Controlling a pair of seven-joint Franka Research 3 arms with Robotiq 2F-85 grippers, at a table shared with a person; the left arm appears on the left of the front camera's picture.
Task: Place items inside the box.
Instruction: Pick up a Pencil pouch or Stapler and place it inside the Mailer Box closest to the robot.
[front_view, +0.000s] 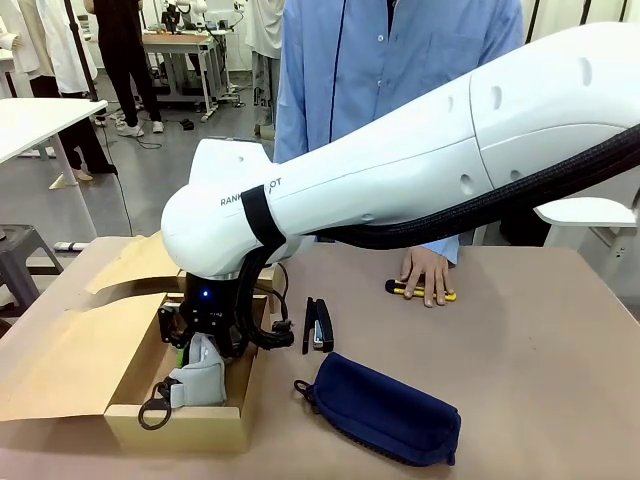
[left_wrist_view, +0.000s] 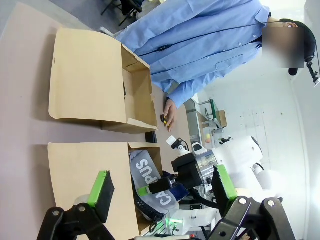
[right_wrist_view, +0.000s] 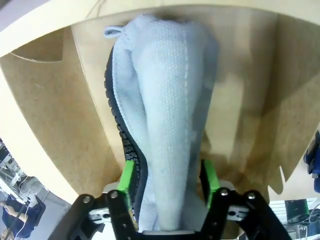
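Box (front_view: 175, 430) open, table's 8 o'clock | navy pouch (front_view: 385, 410) at its 3 o'clock | light blue pouch (front_view: 205, 375) inside box, pinched by right gripper (right_wrist_view: 168, 180) | left gripper (left_wrist_view: 162, 192) spread, empty | stapler (front_view: 318, 325) at box's 2 o'clock | knife (front_view: 400, 289) under person's hand (front_view: 427, 272)

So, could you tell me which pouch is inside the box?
The light blue pouch, held by the right gripper; the navy pouch lies outside on the table.

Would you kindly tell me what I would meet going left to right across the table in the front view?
First the cardboard box → light blue pouch standing in it → black stapler → yellow knife under the person's hand.
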